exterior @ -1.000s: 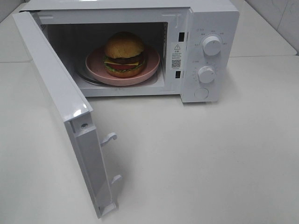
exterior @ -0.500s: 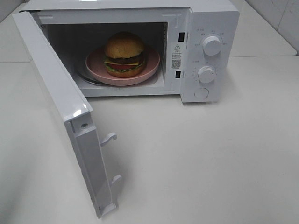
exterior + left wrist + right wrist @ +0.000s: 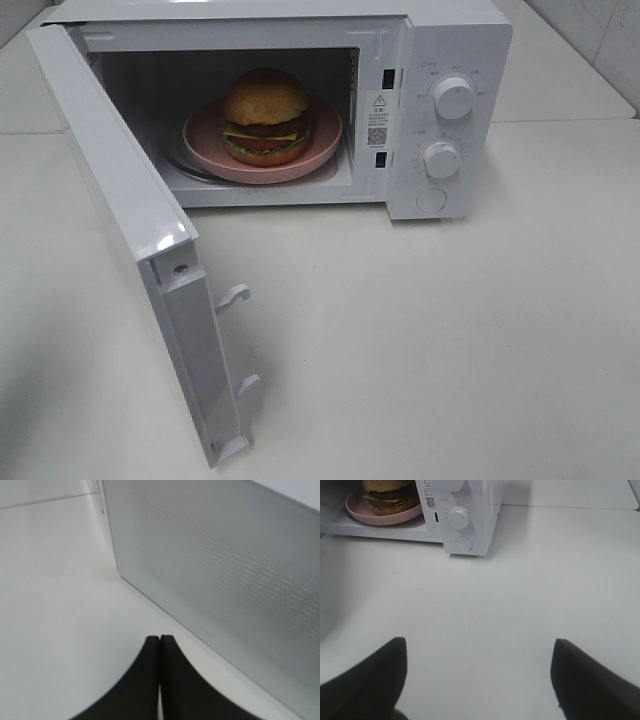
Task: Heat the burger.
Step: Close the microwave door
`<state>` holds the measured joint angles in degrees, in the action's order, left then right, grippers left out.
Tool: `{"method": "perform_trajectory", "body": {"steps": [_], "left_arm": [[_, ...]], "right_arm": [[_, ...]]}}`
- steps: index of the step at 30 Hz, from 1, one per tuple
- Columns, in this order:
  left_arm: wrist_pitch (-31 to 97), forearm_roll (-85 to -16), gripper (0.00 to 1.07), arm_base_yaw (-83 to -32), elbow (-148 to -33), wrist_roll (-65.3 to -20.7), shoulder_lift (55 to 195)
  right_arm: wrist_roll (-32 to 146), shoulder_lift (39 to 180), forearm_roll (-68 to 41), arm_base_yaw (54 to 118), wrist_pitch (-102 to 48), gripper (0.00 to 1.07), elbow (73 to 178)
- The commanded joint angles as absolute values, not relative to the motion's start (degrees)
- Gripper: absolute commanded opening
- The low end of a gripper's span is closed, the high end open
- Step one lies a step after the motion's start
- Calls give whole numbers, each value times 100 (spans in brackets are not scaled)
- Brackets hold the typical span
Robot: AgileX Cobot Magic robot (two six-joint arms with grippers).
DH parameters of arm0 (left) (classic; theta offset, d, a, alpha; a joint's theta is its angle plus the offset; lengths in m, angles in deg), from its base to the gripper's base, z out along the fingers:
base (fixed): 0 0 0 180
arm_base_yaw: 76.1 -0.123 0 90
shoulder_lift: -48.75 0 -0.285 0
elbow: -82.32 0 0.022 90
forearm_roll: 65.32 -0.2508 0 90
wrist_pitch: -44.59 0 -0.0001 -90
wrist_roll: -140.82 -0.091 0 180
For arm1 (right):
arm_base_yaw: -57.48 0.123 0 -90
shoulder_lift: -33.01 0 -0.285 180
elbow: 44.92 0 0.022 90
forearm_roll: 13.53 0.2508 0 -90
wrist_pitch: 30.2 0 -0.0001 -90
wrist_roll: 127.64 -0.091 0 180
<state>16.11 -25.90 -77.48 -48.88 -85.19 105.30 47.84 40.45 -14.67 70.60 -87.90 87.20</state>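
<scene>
One burger (image 3: 266,115) sits inside the open-doored microwave (image 3: 455,40); left end effector (image 3: 160,640) pinched together, empty; right end effector (image 3: 477,645) spread wide, empty.

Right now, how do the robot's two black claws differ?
The left gripper is shut tight; the right gripper stands wide open. The left gripper sits close by the open microwave door; the right gripper faces the microwave from farther back. Both are black and hold nothing.

Plain white table (image 3: 450,330), only the white microwave (image 3: 460,40) sits on it, well ahead of the jaws of the right gripper (image 3: 479,675).
</scene>
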Motion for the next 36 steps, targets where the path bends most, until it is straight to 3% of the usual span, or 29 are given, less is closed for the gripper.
{"method": "perform_trajectory", "body": {"steps": [1,10,19,29,36], "left_arm": [[1852,-2287,0,-7771,-4876,-8869,10776],[2213,-1639,0,-7639,-4876,-9166,11613],[3106,-1479,0,-6613,-4882,-9184,12060],[4063,-1433,0,-6023,-4939,-9161,12518],[3994,-1427,0,-5748,-5421,-9161,13143]], "right_arm": [[4829,3925,-1461,7031,-8733,76,8703],[4824,3925,-1461,7031,-8738,76,8703],[4818,3925,-1461,7031,-8738,76,8703],[4818,3925,-1461,7031,-8738,76,8703],[4818,3925,-1461,7031,-8738,76,8703]]}}
